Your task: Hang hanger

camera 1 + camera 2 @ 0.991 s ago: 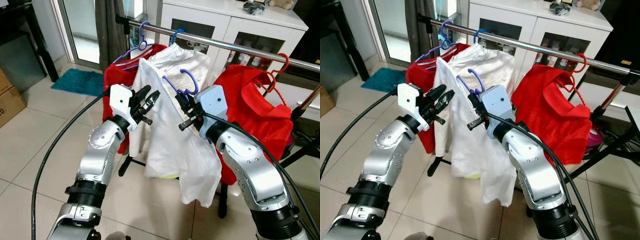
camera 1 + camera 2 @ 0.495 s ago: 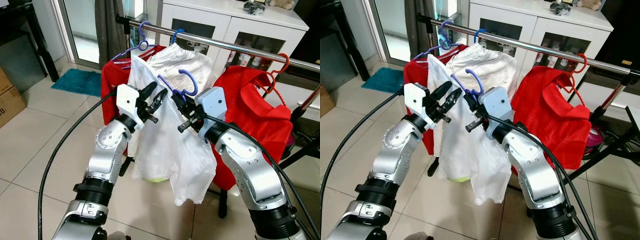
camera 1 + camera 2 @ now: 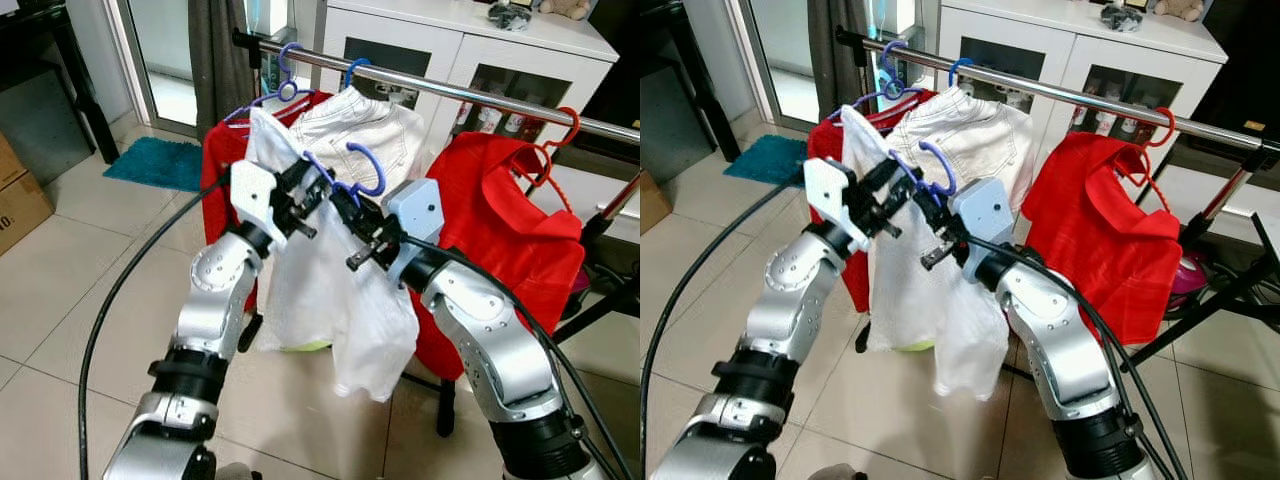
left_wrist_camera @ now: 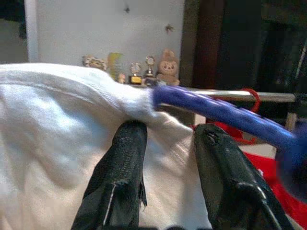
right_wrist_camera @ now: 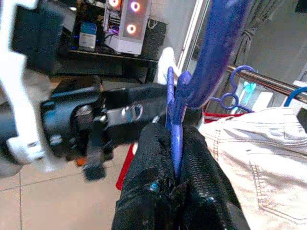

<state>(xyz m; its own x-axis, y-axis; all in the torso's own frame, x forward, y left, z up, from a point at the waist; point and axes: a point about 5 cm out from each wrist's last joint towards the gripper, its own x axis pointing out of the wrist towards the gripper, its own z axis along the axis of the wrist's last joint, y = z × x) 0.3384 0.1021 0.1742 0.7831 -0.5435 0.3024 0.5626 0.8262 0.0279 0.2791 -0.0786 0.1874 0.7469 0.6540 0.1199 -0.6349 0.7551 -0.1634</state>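
1. Hanger (image 3: pixel 352 172), blue and carrying a white shirt (image 3: pixel 330 300), sits in front of and below the steel rail (image 3: pixel 470 95), near the white jeans (image 3: pixel 360 125) hung there.
2. My right gripper (image 5: pixel 176 143) has its fingers pressed together on the hanger's neck; I judge that grip firm enough to lift with.
3. My left gripper (image 4: pixel 165 143) is spread, fingers against the shirt's shoulder just under the hanger arm, steadying it.
4. To do this well I would raise the hook above the rail, aim for the bare stretch between the jeans and the red shirt (image 3: pixel 500 220), then lower.
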